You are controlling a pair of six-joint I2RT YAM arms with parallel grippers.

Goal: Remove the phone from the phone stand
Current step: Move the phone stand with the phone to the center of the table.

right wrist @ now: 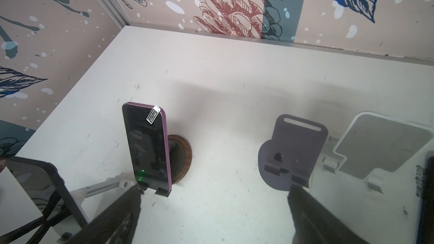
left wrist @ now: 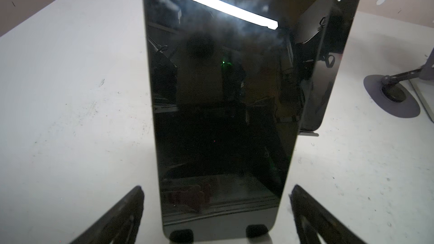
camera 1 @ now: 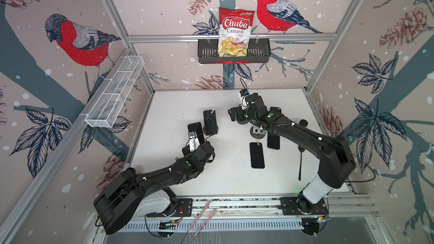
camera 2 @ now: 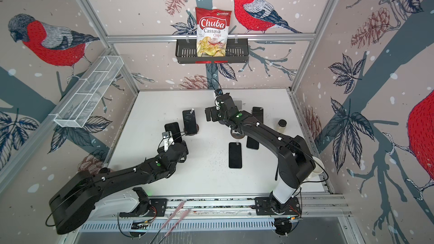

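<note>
Bird-print walls (camera 1: pixel 82 43), aluminium frame (camera 1: pixel 164 38), scuffed white tabletop (camera 1: pixel 173 109).

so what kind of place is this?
Looks like a staged robot test cell: aluminium frame with bird-print panels, left arm and right arm bolted to a rail, props like a phone on a stand and a chips bag in a wall basket.

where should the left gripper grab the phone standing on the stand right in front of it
Pinch its two long edges, low down, from the screen side. The phone leans back with its bottom edge in the stand's two hooks, so the back is blocked; the open left gripper straddles it.
</note>
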